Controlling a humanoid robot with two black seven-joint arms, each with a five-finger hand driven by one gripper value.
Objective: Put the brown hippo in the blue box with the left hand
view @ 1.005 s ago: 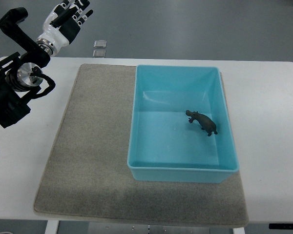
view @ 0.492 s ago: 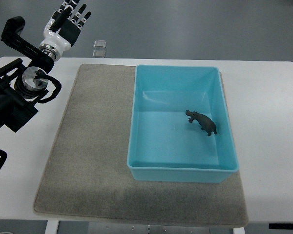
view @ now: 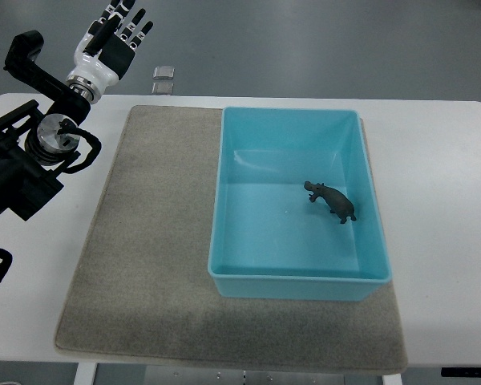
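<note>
One small brown hippo (view: 331, 200) stands on the floor of the blue box (view: 297, 285), toward the right wall and clear of it, so the placing looks done. The left hand (view: 112, 40) is raised beyond the far left corner of the table (view: 449, 241), well apart from the box, fingers (view: 132, 18) spread and holding nothing. The right arm does not show. By its look the hippo is a light, rigid moulded figure, probably plastic, though it is too small here to be sure; smooth sides could make it slip. If it needs taking up again, a pinch across the barrel of the body, between head and hind legs, seems safest, since the legs and snout offer little purchase. The grey mat (view: 152, 241) under the box lies flat.
</note>
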